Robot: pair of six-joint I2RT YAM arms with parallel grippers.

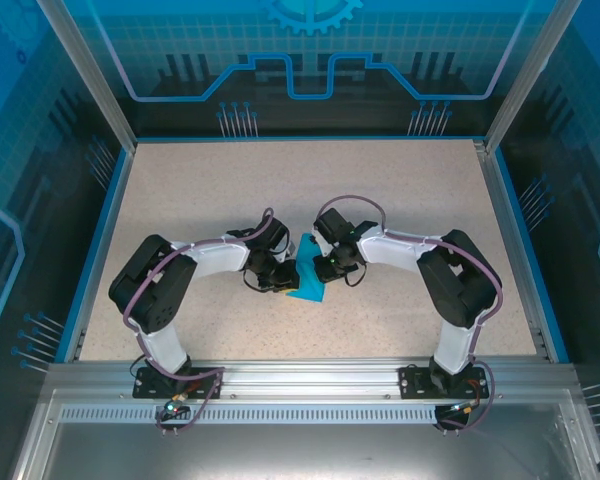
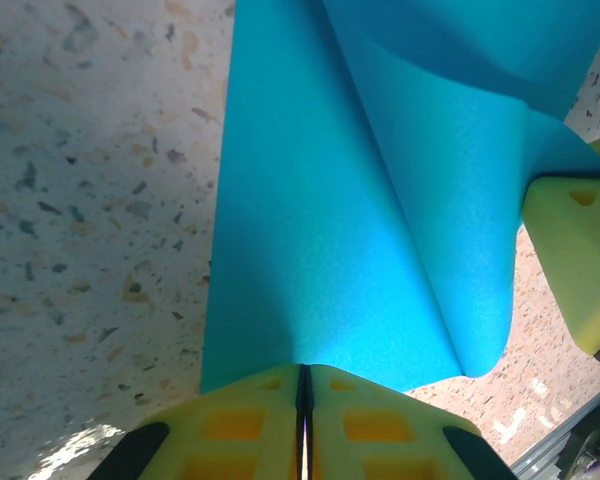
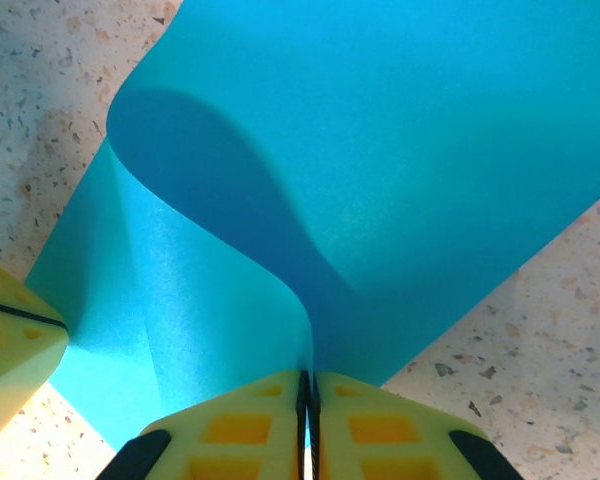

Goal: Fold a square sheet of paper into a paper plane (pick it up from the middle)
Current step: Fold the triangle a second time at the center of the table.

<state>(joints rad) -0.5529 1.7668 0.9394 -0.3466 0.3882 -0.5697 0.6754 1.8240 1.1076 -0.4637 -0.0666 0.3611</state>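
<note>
The square sheet of paper (image 1: 306, 281) is teal-blue and lies with one part curled over between both grippers near the table's middle. My left gripper (image 1: 280, 280) is shut on one edge of the sheet (image 2: 320, 250), its yellow fingers (image 2: 240, 425) pressed together on the paper. My right gripper (image 1: 325, 268) is shut on the opposite part of the sheet (image 3: 400, 150), where the paper bends up into the closed yellow fingers (image 3: 380, 425). The sheet bows into a soft fold between them. The other gripper's yellow fingertip shows at the right edge of the left wrist view and the left edge of the right wrist view.
The speckled beige table (image 1: 310, 190) is bordered by a blue rim and metal frame posts (image 1: 85, 70). An aluminium rail (image 1: 310, 380) holding the arm bases runs along the near edge.
</note>
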